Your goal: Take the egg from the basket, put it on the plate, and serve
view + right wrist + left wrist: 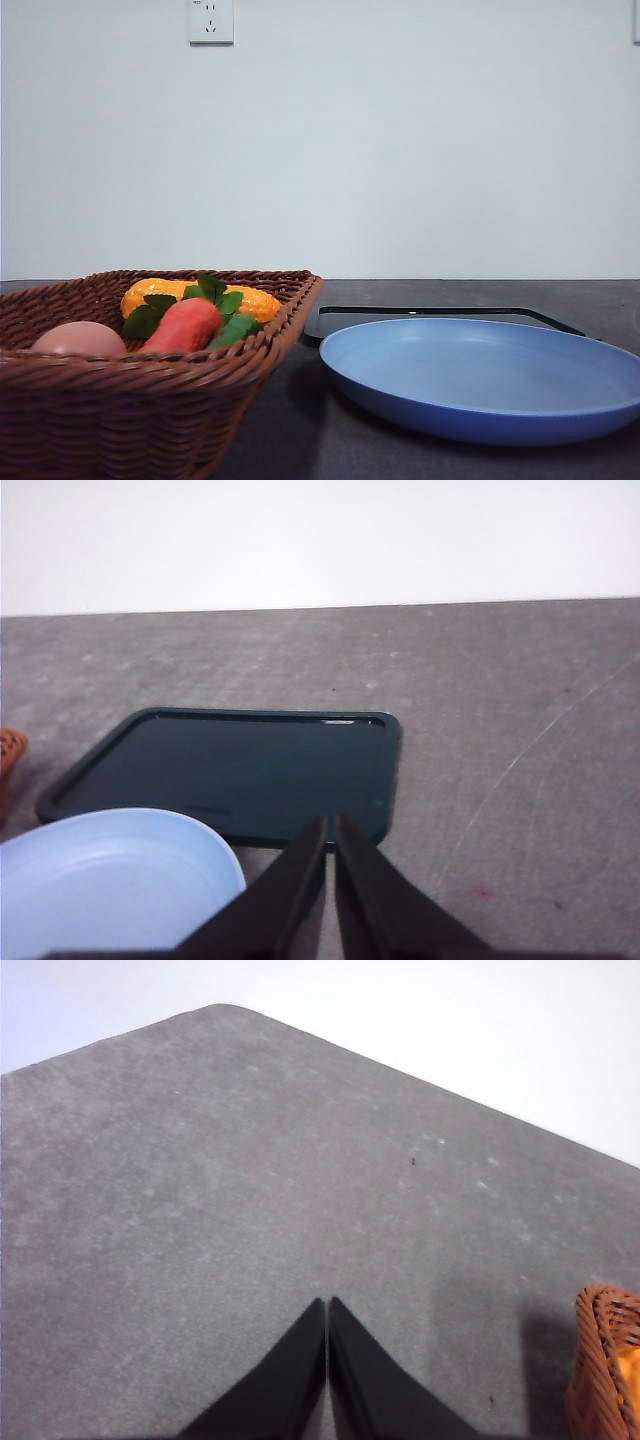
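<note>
Grey tabletop (420, 295) against a plain white wall, nothing fancy. Egg (78, 338) is tucked in the wicker basket (120, 400) on the left, just beside a carrot (185, 325) and a corn piece (150, 293). Blue plate (480, 380) is parked right of it, overlapping a black tray (240, 770). Left gripper (327, 1305) and right gripper (331, 822) are both pressed together, nothing pinched.
</note>
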Controlling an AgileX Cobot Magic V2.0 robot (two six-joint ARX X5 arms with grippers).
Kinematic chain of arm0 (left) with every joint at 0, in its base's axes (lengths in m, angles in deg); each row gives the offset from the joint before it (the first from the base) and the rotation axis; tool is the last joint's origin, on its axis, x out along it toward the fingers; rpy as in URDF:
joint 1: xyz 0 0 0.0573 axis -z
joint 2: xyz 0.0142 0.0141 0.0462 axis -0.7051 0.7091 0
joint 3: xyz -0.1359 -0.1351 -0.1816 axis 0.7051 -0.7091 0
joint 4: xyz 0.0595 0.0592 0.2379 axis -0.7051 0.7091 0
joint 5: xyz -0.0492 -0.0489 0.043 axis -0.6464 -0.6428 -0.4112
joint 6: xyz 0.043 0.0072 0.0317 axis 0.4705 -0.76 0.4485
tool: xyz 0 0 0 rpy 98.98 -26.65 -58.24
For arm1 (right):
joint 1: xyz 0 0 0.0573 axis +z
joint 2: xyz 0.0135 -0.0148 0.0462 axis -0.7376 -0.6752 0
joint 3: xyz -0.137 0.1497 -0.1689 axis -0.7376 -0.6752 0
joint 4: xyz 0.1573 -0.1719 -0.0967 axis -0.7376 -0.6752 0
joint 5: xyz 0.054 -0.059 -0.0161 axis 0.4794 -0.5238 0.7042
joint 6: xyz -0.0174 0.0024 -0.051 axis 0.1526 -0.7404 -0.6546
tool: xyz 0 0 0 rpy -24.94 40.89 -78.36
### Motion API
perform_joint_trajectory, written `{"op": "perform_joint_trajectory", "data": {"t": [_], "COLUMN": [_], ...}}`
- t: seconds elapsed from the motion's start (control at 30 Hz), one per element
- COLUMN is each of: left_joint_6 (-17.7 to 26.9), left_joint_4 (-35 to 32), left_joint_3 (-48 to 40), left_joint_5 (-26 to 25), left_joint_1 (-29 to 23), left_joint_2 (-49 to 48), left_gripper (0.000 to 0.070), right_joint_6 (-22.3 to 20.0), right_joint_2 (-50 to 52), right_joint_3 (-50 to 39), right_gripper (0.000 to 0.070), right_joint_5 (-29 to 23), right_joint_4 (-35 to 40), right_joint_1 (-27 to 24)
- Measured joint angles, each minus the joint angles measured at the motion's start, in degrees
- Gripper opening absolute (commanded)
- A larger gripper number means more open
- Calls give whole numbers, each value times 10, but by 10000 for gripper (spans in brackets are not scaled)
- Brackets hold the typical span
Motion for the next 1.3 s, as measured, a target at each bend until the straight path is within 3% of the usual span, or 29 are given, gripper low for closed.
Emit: {"op": "perform_joint_trajectory", "data": {"t": [0.23, 0.5, 0.67, 0.9, 1.13, 1.3], "left_joint_6": [-11, -39, -51, -50, -19, 31], "left_joint_4": [-4, -4, 6, -3, 1, 5], "left_joint_3": [-1, -2, 9, 91, 166, 220], "left_joint_5": [-2, -75, -95, -143, -216, -278], "left_joint_1": [0, 0, 0, 0, 1, 17], "left_joint_2": [0, 6, 40, 130, 259, 348], "left_gripper": [0, 0, 0, 0, 0, 0], "right_joint_6": [37, 87, 94, 98, 97, 86], "right_joint_2": [0, 0, -4, -68, -175, -264], "right_joint_3": [0, 7, 56, 144, 232, 267], "right_gripper": [0, 0, 0, 0, 0, 0], "right_joint_5": [0, -2, -18, -32, -26, 31], "right_joint_4": [0, -5, -28, -73, -110, -147], "right_joint_1": [0, 0, 0, 0, 0, 0]}}
